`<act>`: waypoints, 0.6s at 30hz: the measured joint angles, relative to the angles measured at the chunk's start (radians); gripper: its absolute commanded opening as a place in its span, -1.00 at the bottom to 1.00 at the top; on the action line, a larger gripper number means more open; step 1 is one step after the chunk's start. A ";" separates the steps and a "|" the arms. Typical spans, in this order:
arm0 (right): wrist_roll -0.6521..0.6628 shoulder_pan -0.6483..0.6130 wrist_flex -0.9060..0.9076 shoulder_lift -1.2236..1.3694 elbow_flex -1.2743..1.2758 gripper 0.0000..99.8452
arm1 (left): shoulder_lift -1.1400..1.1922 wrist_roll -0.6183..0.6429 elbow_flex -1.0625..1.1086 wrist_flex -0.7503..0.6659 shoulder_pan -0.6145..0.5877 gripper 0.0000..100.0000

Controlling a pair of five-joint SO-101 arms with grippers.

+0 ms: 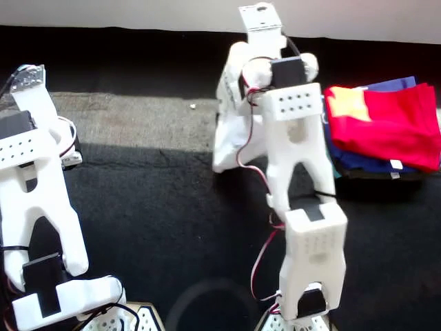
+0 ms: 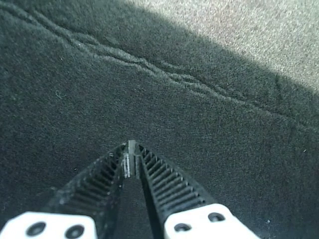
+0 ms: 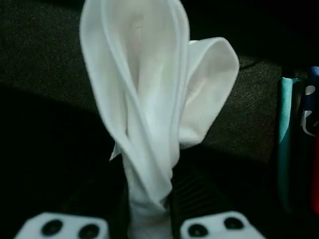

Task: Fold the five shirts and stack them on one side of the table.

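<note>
- The right gripper (image 3: 147, 211) has its jaws squeezed tight on a bunched end of the white shirt (image 3: 149, 99).
- The shirt's long side runs straight out from the jaws.
- The pile of folded shirts (image 1: 386, 127) sits near it, on the right side of the table (image 1: 172, 207).
- The left gripper (image 2: 130, 160) is closed on nothing, well apart from the pile, so the right arm is nearer.

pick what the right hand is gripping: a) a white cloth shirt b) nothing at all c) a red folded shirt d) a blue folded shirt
a: in the right wrist view the right hand is shut on a bunched white cloth shirt, while the red folded shirt lies apart from it in the high view.
</note>
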 measured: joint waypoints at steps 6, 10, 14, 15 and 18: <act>0.115 0.109 0.000 -0.273 0.075 -0.99 | 0.000 0.000 0.028 -0.028 0.037 -0.98; 0.176 0.181 0.000 -0.353 0.075 -0.99 | 0.000 0.000 0.029 -0.028 0.087 -0.98; 0.242 0.281 0.000 -0.370 0.075 -0.99 | 0.000 0.000 0.029 -0.028 0.106 -0.98; 0.261 0.310 0.000 -0.370 0.077 -0.99 | 0.000 0.000 0.029 -0.028 0.107 -0.98; 0.316 0.391 0.000 -0.370 0.084 -0.99 | 0.000 0.000 0.029 -0.028 0.110 -0.98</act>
